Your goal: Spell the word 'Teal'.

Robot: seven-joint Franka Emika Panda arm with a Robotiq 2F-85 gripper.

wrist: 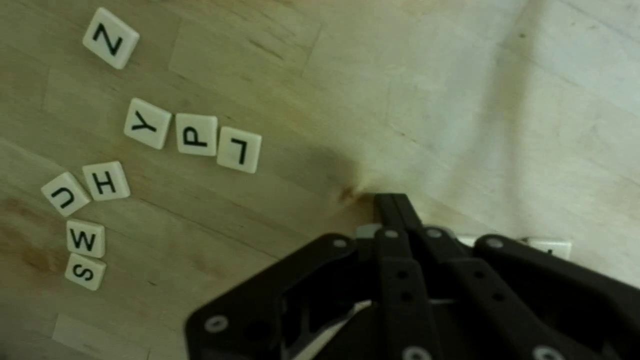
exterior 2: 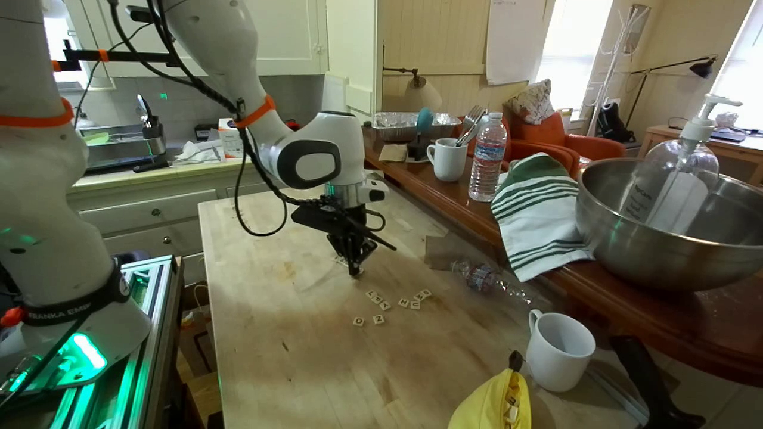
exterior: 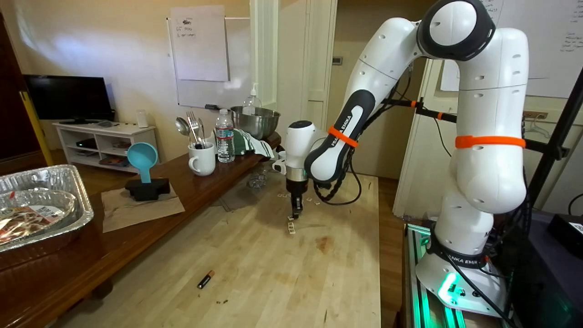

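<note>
My gripper [wrist: 392, 197] points down with its fingertips together and nothing visible between them. It shows low over the wooden table in both exterior views [exterior: 296, 215] [exterior 2: 355, 271]. A short row of letter tiles [exterior: 291, 228] lies beside the fingertips. In the wrist view the fingers partly cover that row, and part of one tile [wrist: 552, 247] shows at right; its letters are unreadable. To the left in the wrist view lie an L tile [wrist: 239, 149], a P tile [wrist: 196, 135] and a Y tile [wrist: 147, 123]. An O tile [exterior 2: 358, 321] lies farther off.
Loose tiles include H [wrist: 106, 181], U [wrist: 66, 194], S [wrist: 85, 271], a W or M [wrist: 86, 238] and a Z or N [wrist: 111, 38]. A battery [exterior: 206, 279], lying bottle [exterior 2: 483, 277], white mug [exterior 2: 560, 351] and yellow pouch [exterior 2: 492, 399] are on the table. A raised wooden ledge [exterior: 150, 243] borders it.
</note>
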